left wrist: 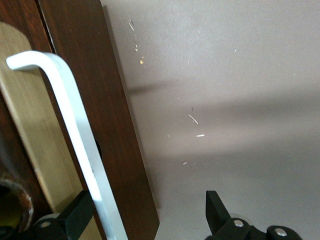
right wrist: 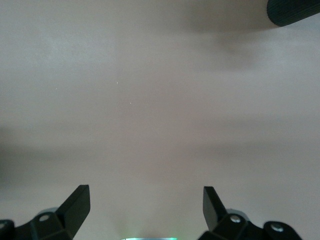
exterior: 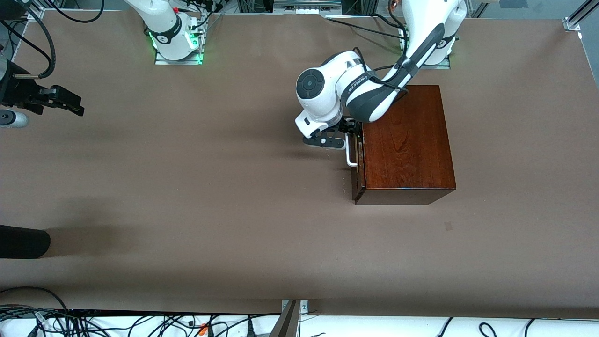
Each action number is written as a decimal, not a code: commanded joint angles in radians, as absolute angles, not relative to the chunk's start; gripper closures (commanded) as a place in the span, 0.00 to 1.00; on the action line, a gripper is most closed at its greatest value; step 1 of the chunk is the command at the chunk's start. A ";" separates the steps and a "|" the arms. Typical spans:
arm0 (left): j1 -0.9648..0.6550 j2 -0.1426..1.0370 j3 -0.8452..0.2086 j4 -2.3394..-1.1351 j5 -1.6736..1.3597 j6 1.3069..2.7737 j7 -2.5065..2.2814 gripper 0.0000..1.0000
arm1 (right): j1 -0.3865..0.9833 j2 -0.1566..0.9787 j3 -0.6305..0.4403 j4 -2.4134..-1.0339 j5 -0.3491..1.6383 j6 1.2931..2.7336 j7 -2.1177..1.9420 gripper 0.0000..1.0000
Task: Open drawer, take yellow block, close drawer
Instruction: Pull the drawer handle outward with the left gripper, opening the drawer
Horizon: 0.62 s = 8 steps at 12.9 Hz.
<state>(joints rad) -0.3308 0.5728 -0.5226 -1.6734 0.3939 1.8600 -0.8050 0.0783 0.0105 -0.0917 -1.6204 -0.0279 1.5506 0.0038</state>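
Currently, task barely begun. Drawer [exterior: 358,164] shut inside dark wooden box [exterior: 407,140], toward left arm's end of table. Left gripper [exterior: 333,139], fingers apart, straddles white handle [left wrist: 75,135], one finger [left wrist: 75,215] tucked under bar, not yet clamped. Yellow block unseen, presumably inside. Right gripper [right wrist: 145,205] waits, fingers apart, over bare table. Arm lettering unreadable.

The bench [exterior: 234,187] is lit brightly and evenly from above. Soft, wide shadows are cast across it. A dull shine is seen on the wooden box [exterior: 407,140]. The white handle [left wrist: 70,125] is fairly sharp up close.
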 commanded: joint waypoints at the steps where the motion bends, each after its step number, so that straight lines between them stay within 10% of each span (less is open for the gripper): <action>1: -0.334 0.583 -0.523 -1.675 0.431 1.881 -0.851 0.00 | 0.064 0.003 -0.078 -1.612 -0.028 1.537 0.015 0.00; 8: -0.344 0.612 -0.529 -1.667 0.433 1.939 -0.893 0.00 | 0.064 0.003 -0.078 -1.612 -0.028 1.537 0.015 0.00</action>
<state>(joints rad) -0.3314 0.5947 -0.5224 -1.6734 0.4010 1.9013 -0.8597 0.0783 0.0105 -0.0917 -1.6204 -0.0279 1.5506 0.0038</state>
